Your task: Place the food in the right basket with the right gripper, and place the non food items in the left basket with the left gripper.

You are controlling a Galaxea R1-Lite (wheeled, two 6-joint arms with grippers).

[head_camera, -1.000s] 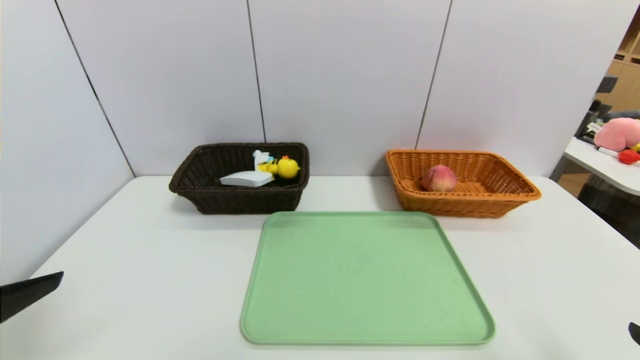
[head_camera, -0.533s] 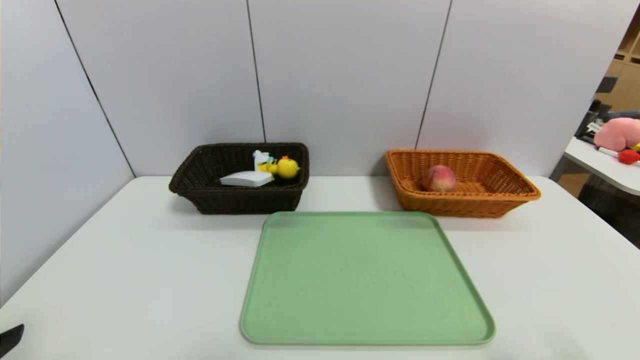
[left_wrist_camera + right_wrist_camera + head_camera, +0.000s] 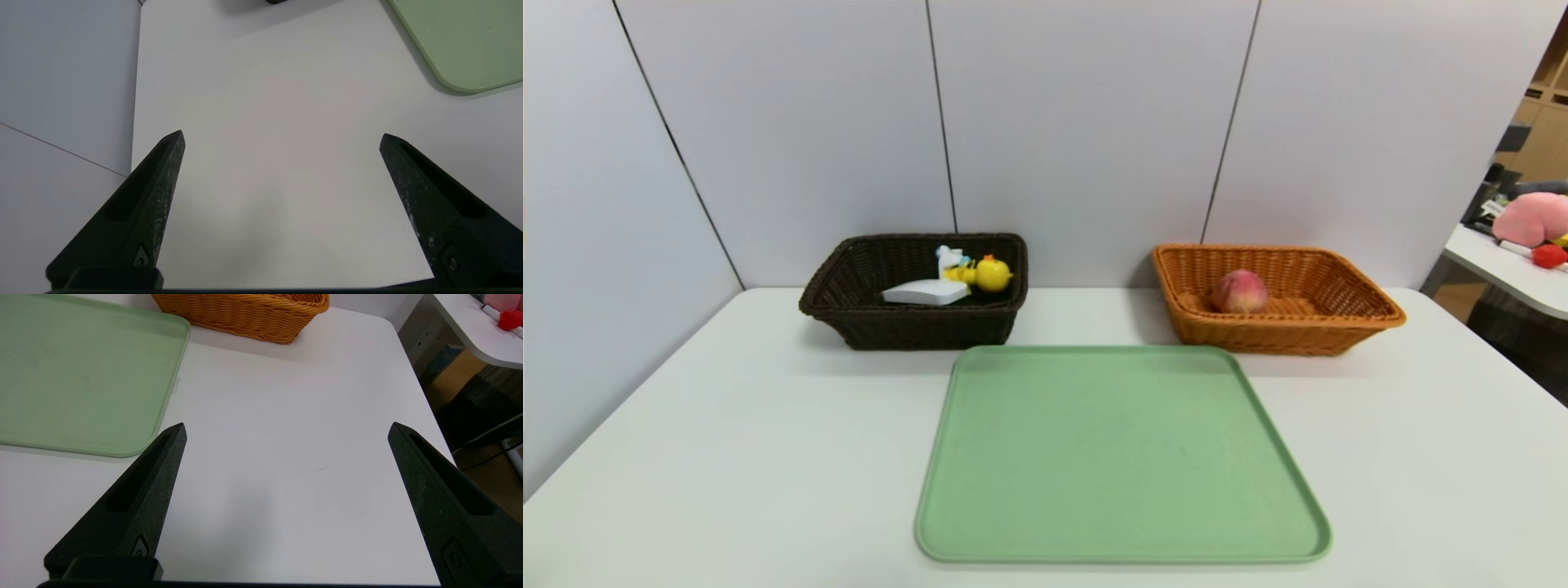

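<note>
the green tray (image 3: 1123,457) in the middle of the white table (image 3: 727,457) has nothing on it, and the sorting looks done: a peach (image 3: 1241,291) sits in the orange basket (image 3: 1372,314) on the right, while a yellow duck toy (image 3: 993,273), a white spray bottle (image 3: 948,260) and a flat white block (image 3: 926,291) lie together in the dark basket (image 3: 849,318) on the left. neither arm shows in the head view. the left gripper (image 3: 282,136) hangs over bare table beside the near left corner of the tray, fingers spread wide and holding nothing; the right gripper (image 3: 286,426) is the same over bare table on the tray's right side, in front of the orange basket. the step in hand seems to be parking the arms, so the thing to do well is to keep both grippers released, clear of the tray rim and baskets, and settle them low at the table's near edge without nudging anything.
</note>
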